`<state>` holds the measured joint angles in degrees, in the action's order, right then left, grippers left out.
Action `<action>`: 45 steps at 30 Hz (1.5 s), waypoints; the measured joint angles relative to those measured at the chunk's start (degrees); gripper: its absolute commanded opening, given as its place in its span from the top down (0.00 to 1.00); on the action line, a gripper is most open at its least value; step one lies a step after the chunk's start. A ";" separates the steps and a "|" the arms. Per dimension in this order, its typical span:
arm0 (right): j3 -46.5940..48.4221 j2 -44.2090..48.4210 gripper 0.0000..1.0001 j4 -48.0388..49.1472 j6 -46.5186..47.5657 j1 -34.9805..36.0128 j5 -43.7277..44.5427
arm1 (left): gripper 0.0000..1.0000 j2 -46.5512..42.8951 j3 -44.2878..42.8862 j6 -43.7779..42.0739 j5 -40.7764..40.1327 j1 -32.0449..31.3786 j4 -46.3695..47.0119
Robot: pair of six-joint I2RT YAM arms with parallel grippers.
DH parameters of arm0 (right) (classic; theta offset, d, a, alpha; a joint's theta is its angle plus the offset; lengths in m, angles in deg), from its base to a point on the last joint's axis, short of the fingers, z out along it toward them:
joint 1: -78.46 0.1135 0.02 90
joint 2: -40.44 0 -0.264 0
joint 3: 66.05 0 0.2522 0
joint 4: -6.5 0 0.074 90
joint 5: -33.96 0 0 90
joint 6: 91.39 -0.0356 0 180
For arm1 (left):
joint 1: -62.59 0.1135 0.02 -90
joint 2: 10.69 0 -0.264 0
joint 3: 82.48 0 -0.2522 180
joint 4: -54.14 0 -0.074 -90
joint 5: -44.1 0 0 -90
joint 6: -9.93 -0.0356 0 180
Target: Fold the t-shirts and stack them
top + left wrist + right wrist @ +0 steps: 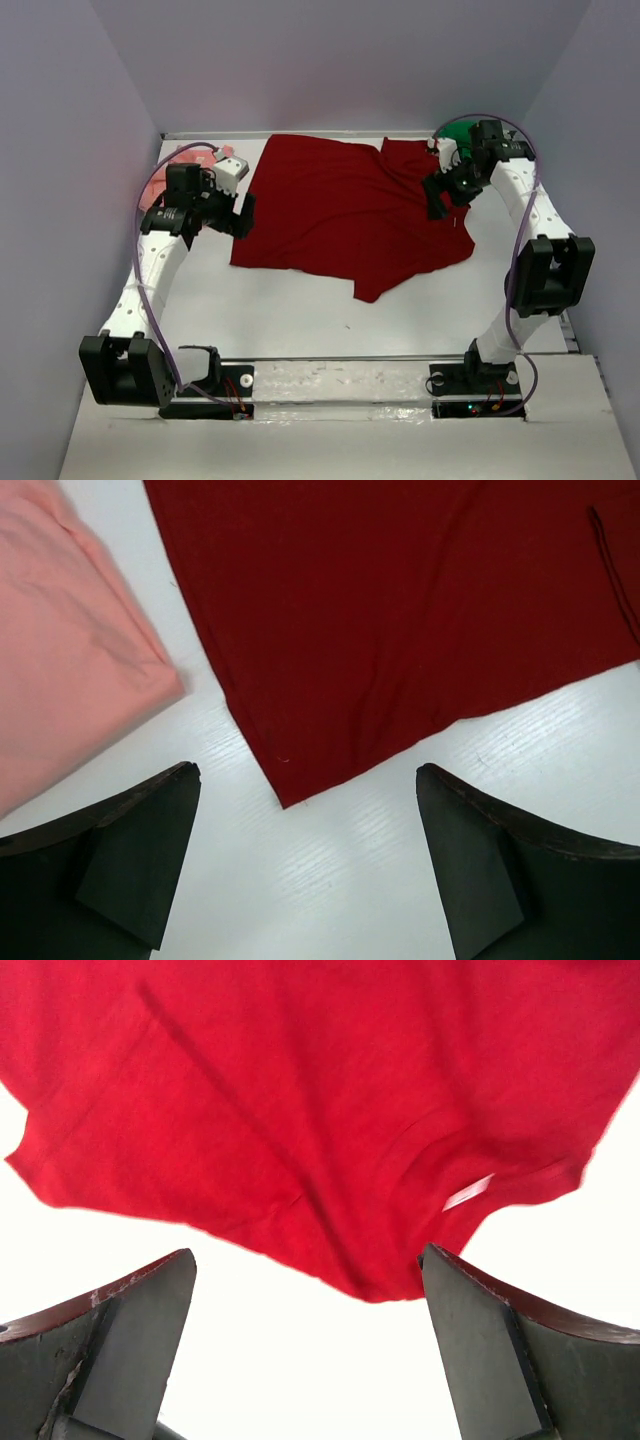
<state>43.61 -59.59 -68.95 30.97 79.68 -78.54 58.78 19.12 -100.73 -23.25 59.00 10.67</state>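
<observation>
Since the left gripper point(240, 215) and right gripper point(437, 205) hang wide open and empty at opposite sides of the red shirt point(350, 215) (spread mid-table, pink shirt point(165, 175) far left, green shirt point(455, 130) far right), I'd pinch both edges low and lift together so it folds flat.

White left arm point(150, 275), white right arm point(528, 205), boxy black joints point(548, 272), purple cables point(497, 119), black bases point(470, 384), dark wedge fingers point(130, 1345), scuffed edges.
</observation>
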 measured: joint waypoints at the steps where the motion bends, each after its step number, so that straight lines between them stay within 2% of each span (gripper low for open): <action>1: -1.51 0.59 0.00 -0.20 0.04 0.00 -0.22 | 0.01 0.00 1.11 -0.28 0.44 -0.61 0.46; 6: -11.26 3.41 0.01 -1.07 -0.07 0.00 -0.52 | 0.01 -0.11 6.80 -1.46 0.04 -4.46 1.40; 9: -13.55 4.79 0.17 -1.77 -0.13 0.35 -1.11 | 0.01 0.17 8.50 -2.64 -1.46 -7.41 1.16; 12: -13.22 5.09 0.32 -1.86 -0.39 1.29 -1.70 | 0.01 1.09 8.52 -3.32 -2.56 -7.93 1.81; 21: -4.09 -3.02 0.45 -3.13 -2.21 12.57 -2.10 | 0.01 3.54 10.62 -3.43 -6.51 -8.20 4.46; 27: -1.14 -10.01 0.48 -4.13 -2.78 19.93 -2.21 | 0.01 1.77 13.09 -3.41 -9.25 -8.31 5.07; 31: 0.31 -14.05 0.48 -4.39 -2.84 22.43 -2.23 | 0.01 -0.33 13.40 -3.39 -10.71 -8.31 5.27; 45: 10.34 -23.56 0.48 -6.10 -2.38 24.04 -1.75 | 0.01 -0.61 13.40 -3.39 -12.50 -8.31 5.53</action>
<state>53.95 -83.15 -75.05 28.59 103.72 -80.29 58.17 32.52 -104.12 -35.75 50.69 16.19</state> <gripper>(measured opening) 0.525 0.989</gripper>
